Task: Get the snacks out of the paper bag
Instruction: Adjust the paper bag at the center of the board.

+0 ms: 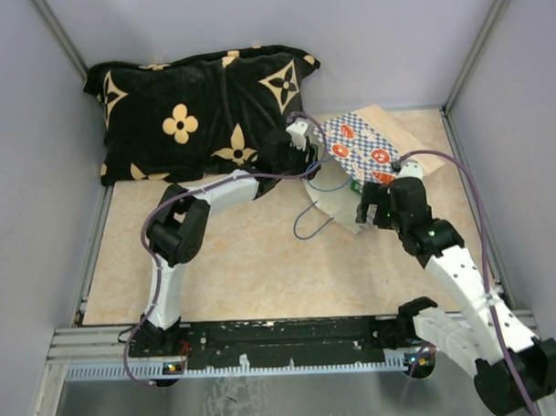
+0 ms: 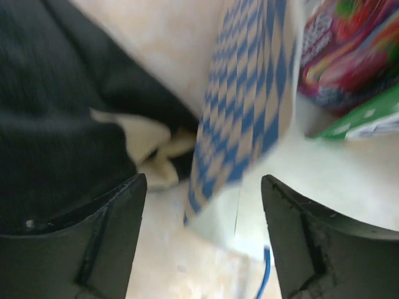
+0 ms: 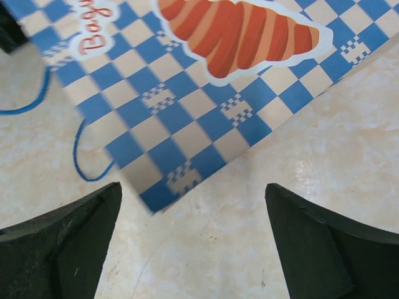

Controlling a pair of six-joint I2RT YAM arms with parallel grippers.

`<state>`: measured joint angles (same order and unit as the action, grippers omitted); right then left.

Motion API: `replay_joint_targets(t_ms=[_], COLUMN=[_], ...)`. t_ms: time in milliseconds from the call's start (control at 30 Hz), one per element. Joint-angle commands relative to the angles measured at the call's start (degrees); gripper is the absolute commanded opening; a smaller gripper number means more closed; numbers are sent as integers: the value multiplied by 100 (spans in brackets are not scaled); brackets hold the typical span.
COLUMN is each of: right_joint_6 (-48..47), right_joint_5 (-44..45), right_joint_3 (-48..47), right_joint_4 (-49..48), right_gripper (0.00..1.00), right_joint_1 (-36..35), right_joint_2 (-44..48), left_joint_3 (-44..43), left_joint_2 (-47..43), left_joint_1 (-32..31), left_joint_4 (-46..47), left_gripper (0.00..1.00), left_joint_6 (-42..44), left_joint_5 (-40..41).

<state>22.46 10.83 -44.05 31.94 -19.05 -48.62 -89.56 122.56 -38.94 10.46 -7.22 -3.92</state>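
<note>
Paper bag (image 1: 363, 148), blue-checkered with a croissant (image 3: 240, 31) and red script starting "Bagu", lies tipped near the bench's (image 1: 243, 264) far right corner, a magenta packet (image 2: 349, 50) and a green packet (image 2: 368, 118) inside, left fingers (image 2: 112, 237) spread open at its mouth, right fingers (image 3: 62, 249) open over its corner.

Clear: beige tabletop (image 1: 262, 272), near and left of the blue-and-white checkered paper bag (image 1: 363, 146).
Blocked, far left: black cushion with tan flowers (image 1: 201, 92), just beside the left gripper (image 2: 204, 187).
Between its spread fingers: the bag's wall edge; beyond it, a magenta packet (image 2: 349, 50) and a green packet (image 2: 368, 115).
Between the parted fingers of the right gripper (image 3: 193, 190): the bag's corner and bare table; beyond its left fingertip, a thin blue cord loop (image 3: 75, 149).
</note>
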Motion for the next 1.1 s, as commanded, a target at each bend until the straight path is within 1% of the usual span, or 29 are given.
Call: replay_joint_targets(t_ms=[0,67,200,333,400,500,567,667,800,900,1067], right_joint_6=[-154,-275,-683,-987,-1126,-1376,-1513,-1522,-1358,-1291,-1319], right_joint_5=[272,76,-362,-635,-517,139,381,365,328,282,48], right_joint_3=[-626,-851,-1084,-1264,-1429,-1738,-1984,-2204,-2231,-2253,-2536], right_joint_4=[245,322,262,118,19,-34,-22,-86,-405,-645,-863], right_gripper=[99,99,99,99,99,98,98,98,95,92,86], right_joint_1=[-351,-380,-404,-556,-937,-1905,-2421,-2751,-2815,-2815,-2817], right_joint_2=[884,989,912,457,164,-430,-945,-1722,-2300,-2655,-3396], left_joint_3=[789,1205,1955,2725,3126,3634,3958,4404,4992,5324,5681], left_joint_2=[-871,-1239,-1964,-2735,-3092,-3553,-3810,-4133,-4494,-4646,-4674], left_joint_1=[-71,-70,-70,-54,-2,151,263,451,857,1196,1471], left_joint_4=[491,625,696,834,904,1002,1036,972,958,995,1147], left_gripper=[84,88,91,93,95,97,98,98,99,99,99], left_joint_6=[-132,-152,-176,-350,-487,-832,-971,-1131,-1351,-1545,-1639], left_joint_5=[61,151,294,316,265,25,-91,-68,-73,-292,-610])
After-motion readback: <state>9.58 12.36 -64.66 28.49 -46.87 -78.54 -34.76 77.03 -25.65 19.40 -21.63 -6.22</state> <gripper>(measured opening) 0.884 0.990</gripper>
